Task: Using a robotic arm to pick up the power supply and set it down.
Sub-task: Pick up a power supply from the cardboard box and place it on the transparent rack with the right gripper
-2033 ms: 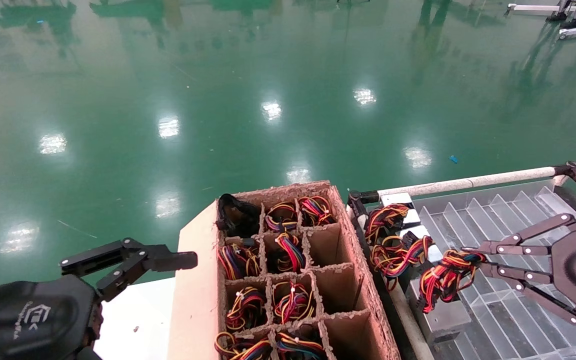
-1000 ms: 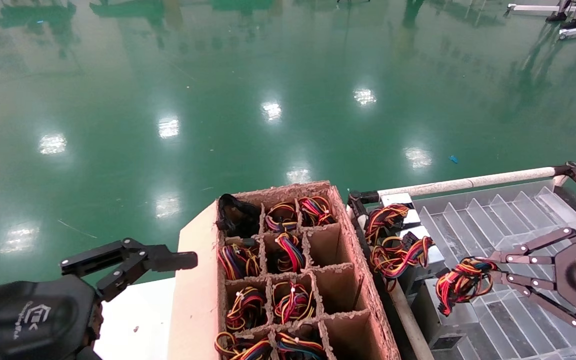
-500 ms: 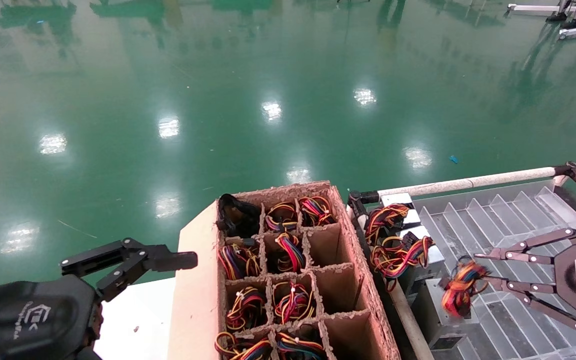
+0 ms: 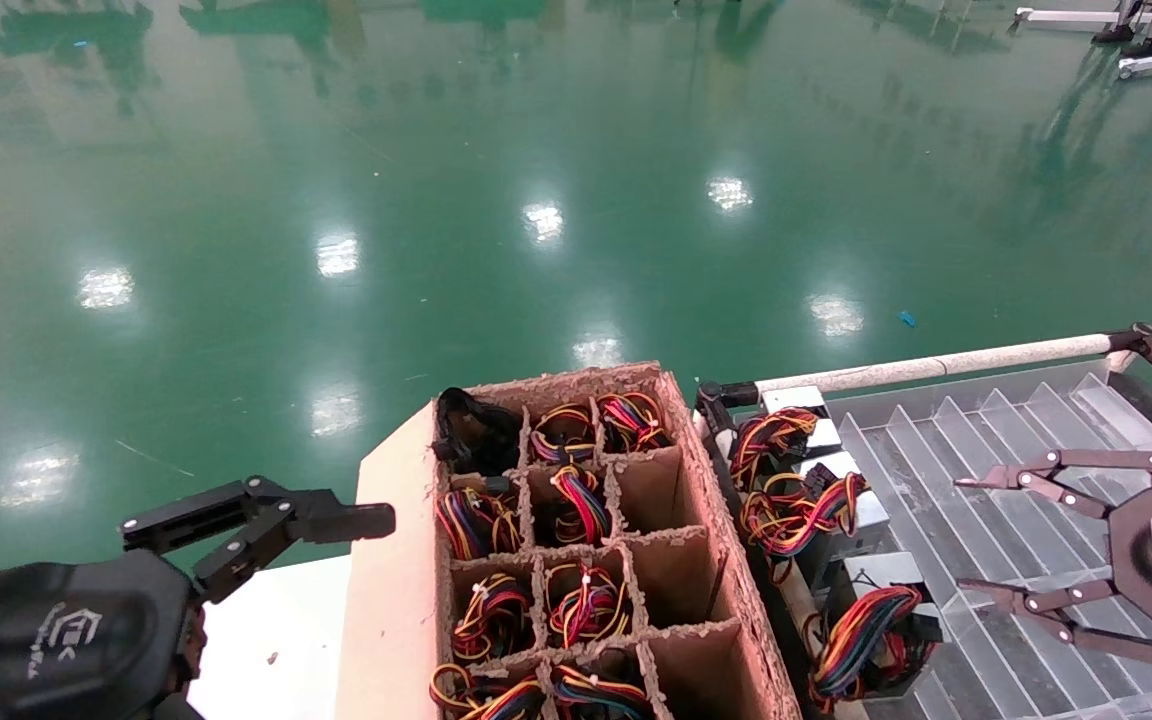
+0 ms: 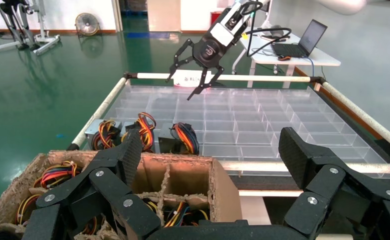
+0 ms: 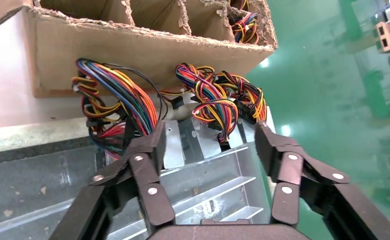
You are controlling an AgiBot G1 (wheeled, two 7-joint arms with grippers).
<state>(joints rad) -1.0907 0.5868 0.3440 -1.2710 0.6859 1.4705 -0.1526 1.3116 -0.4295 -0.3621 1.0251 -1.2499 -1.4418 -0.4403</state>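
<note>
The power supply [image 4: 871, 628], a grey box under a bundle of coloured wires, rests at the tray's near left corner beside the carton. Its wires [image 6: 120, 102] and its body [image 5: 183, 141] also show in the two wrist views. My right gripper [image 4: 958, 533] [image 6: 210, 145] hangs open over the tray just right of it, touching nothing, and it appears farther off in the left wrist view [image 5: 179, 89]. My left gripper [image 4: 266, 515] [image 5: 210, 155] is parked open left of the carton, nothing between its fingers.
A brown carton [image 4: 386, 560] [image 5: 228, 195] [image 6: 133, 50] with divided cells holds several more wired supplies. Two other supplies [image 4: 786, 430] [image 4: 821, 505] sit along the left side of the clear ribbed tray [image 4: 1036, 430] [image 5: 243, 115] [image 6: 183, 195]. White rails [image 4: 936, 365] frame the tray.
The right gripper carried the power supply by its wires, lowered it toward the tray's near left corner, then opened and let go. The left arm has not moved.
</note>
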